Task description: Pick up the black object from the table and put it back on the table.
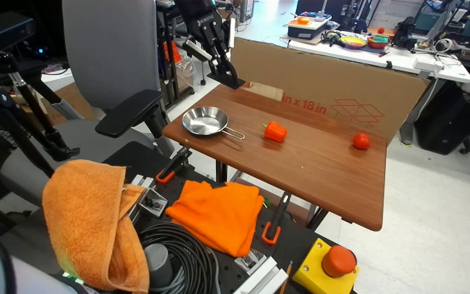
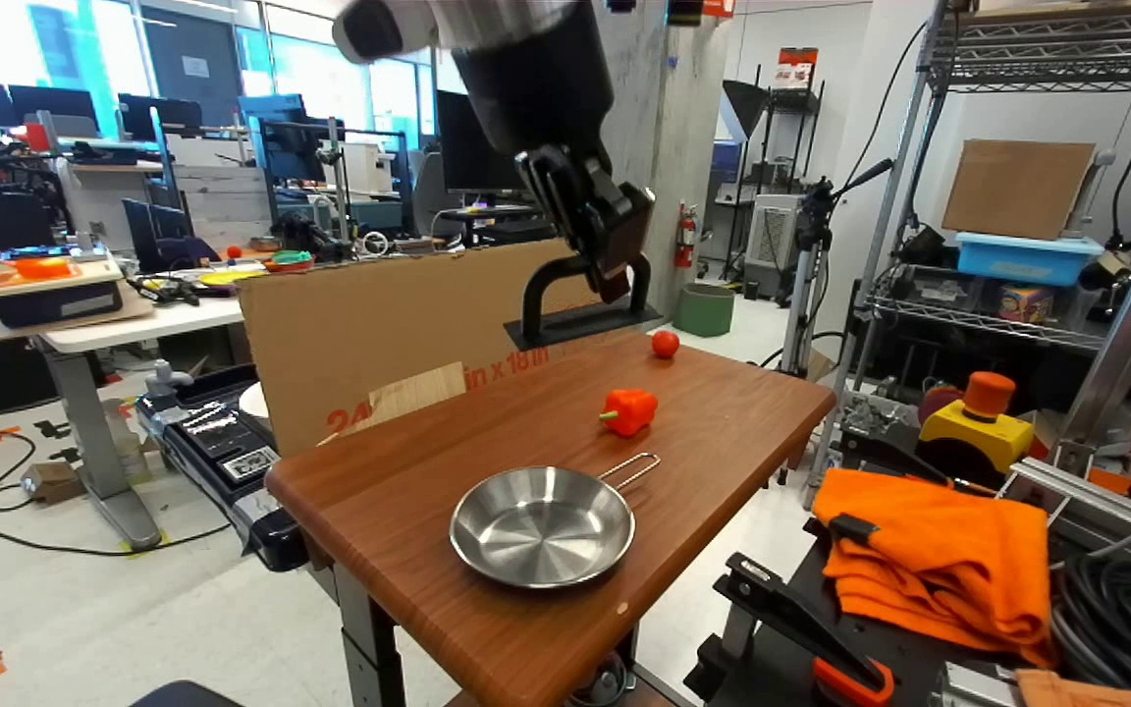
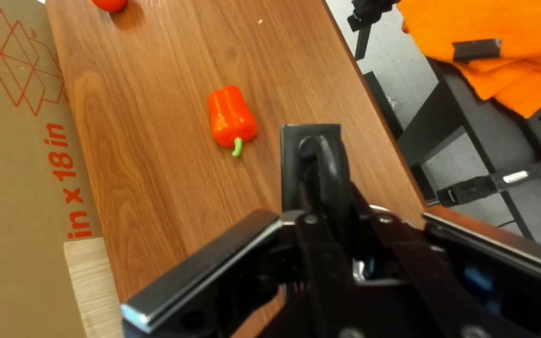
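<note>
Lab room, cluttered: desks and monitors [image 2: 40, 106] upper left in an exterior view, wire shelving [image 2: 1066, 74] upper right, with a brown wood-grain table [image 1: 324, 175] mid-frame and a cardboard panel [image 1: 320, 77] with red print standing along its long edge. Robot arm [image 2: 536, 93] comes down from the top of the frame in both exterior views. Gripper [image 2: 615, 278] is closed, jaws clamped on the raised handle of the black object [image 2: 582, 326], which is a flat dark plate with an arched bar. Black object is up in the air, plate apart from the tabletop; exact tilt hard to tell. In the wrist view it sits just right of center, one end sticking out past the gripper, pepper up and to its left. On the table: steel pan [image 2: 543, 530] with wire handle, lower middle of the frame here; orange-red pepper [image 1: 276, 132] lying on its side mid-table, green stem toward the pan's side; small red ball-like item [image 1: 361, 141] near the table's right end, cut off by the top edge in the wrist view. Black bench [image 1: 295, 235] along the bottom of the frame: orange towel [image 1: 84, 220] lower left, folded orange cloth [image 1: 218, 214] lower middle, black cable coil [image 1: 190, 249] between them, yellow box [image 1: 314, 271] with orange-red button [image 1: 338, 261] lower right, clamp [image 1: 278, 216] near the cloth. Gray chair [image 1: 112, 53] upper left, white desk [image 1: 402, 65] upper right.
</note>
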`<state>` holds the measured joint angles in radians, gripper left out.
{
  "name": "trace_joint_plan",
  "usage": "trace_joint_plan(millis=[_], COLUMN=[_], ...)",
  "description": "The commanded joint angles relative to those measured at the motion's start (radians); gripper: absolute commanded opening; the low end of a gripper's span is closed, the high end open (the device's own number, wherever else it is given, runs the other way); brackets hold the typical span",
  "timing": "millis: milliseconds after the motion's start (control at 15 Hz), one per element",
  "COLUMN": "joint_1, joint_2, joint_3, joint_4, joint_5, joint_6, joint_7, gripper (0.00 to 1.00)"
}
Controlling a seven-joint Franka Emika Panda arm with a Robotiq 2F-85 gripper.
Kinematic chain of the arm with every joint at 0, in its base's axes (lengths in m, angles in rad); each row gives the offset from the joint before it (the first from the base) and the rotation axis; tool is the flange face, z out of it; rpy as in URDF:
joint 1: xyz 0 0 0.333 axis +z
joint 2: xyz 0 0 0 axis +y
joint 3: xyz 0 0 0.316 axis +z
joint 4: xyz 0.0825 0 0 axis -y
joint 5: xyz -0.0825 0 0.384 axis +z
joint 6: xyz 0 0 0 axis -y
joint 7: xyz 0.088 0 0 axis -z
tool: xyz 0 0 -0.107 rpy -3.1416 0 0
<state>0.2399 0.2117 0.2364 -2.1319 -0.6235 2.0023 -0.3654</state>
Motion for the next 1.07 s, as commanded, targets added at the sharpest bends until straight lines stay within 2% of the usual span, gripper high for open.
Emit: trace_joint_plan(millis=[0, 200, 400, 733, 1000], joint_1=[0.004, 0.02, 0.029, 0.009, -0.013], joint_2=[-0.148, -0.225, -0.271, -0.341, -0.365], joint_3=[0.039, 0.061, 0.055, 0.027, -0.005], joint_4=[-0.059, -0.066, -0.077, -0.115, -0.124], joint_5=[0.138, 0.293, 0.394, 0.388, 0.456], joint_6=[0.01, 0.009, 0.023, 0.067, 0.061], joint_7=[-0.031, -0.051, -0.042, 0.174, 0.299], gripper=[0.04, 0.04, 0.04, 0.04, 0.04])
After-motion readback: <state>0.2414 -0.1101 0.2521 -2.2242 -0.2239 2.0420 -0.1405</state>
